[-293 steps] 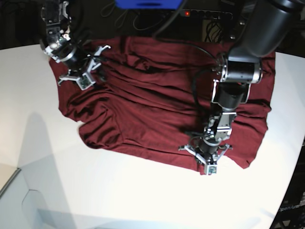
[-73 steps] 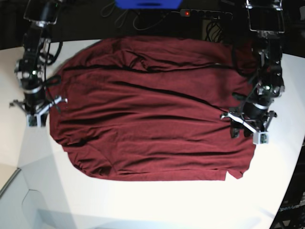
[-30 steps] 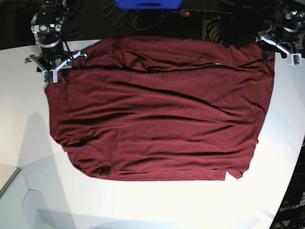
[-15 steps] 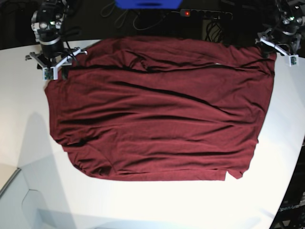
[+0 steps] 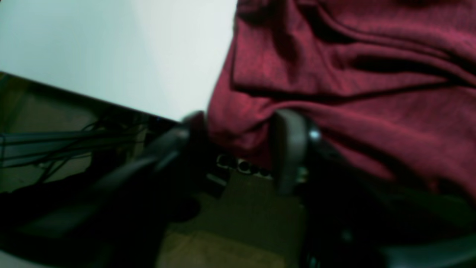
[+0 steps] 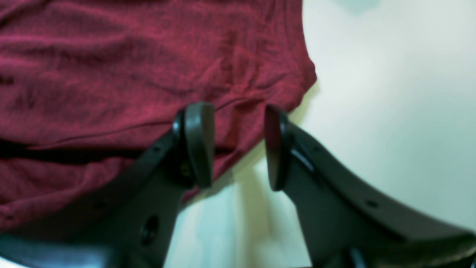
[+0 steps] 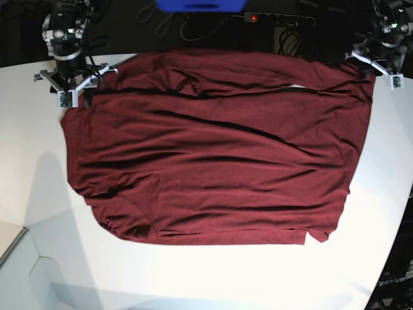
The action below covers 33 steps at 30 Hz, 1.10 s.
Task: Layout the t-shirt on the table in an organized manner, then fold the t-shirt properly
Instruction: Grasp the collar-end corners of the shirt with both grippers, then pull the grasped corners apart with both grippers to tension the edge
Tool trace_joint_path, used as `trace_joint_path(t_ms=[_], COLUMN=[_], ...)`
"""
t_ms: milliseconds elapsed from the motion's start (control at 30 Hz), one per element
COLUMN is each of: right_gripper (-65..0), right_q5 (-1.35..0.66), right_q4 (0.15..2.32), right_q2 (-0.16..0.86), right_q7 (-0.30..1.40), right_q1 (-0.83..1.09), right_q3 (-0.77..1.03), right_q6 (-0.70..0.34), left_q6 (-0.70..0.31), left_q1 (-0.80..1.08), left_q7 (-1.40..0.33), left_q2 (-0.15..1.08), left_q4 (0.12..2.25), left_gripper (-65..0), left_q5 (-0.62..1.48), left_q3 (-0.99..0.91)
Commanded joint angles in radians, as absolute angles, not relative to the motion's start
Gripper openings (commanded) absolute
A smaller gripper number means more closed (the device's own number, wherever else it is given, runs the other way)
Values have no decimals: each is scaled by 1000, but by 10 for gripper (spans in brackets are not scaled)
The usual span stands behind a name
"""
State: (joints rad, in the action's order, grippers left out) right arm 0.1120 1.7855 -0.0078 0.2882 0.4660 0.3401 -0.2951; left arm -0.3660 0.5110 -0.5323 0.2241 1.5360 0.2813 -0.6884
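The maroon t-shirt [image 7: 213,148] lies spread out and wrinkly over the white table [image 7: 193,278]. My left gripper [image 7: 376,70] is at the shirt's far right corner in the base view. In the left wrist view that corner [image 5: 238,123] hangs over the table edge between the fingers of this gripper [image 5: 230,149], which stand apart. My right gripper [image 7: 72,97] is at the far left corner. In the right wrist view this gripper [image 6: 238,145] is open just above the shirt's hem corner [image 6: 260,93] and pinches nothing.
Behind the table's far edge lie a power strip with a red light [image 7: 277,18], dark cables and a blue object [image 7: 200,5]. The table's curved edge [image 7: 393,245] runs down the right. Below the far edge, cables and the floor [image 5: 241,223] show.
Both arms have stayed at the shirt's far corners. The left gripper's fingers have drawn closer together around the corner of the fabric. The shirt lies as before.
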Motion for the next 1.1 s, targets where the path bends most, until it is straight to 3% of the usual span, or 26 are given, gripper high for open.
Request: trace_joint_path(t_ms=[0, 233, 467, 667, 833, 1000, 1067], right_gripper=[-417, -417, -417, -417, -413, -406, -374], right_q5=[105, 105, 105, 105, 105, 105, 105], right_q4=[1805, 1807, 1867, 1893, 1891, 1886, 1882], right_q2=[-1, -1, -1, -8, -27, -56, -61], right_q7=[263, 263, 269, 271, 272, 272, 274], right_q1=[469, 469, 510, 567, 598, 602, 605], right_q3=[344, 344, 338, 298, 260, 257, 257], right_q6=[-292, -292, -294, -314, -466, -472, -472], left_q6=[-363, -363, -363, -363, -363, -363, -363], left_q1=[504, 503, 503, 503, 509, 519, 519], left_q7=[-539, -536, -539, -539, -539, -541, -541], left_q2=[237, 236, 229, 208, 209, 208, 208], left_q4=[1532, 1521, 1523, 1524, 1561, 1604, 1606], left_gripper=[-433, -449, -650, -650, -650, -650, -650], left_q5=[268, 274, 277, 269, 268, 268, 268], left_q3=[-693, -693, -693, -682, -628, -628, -628])
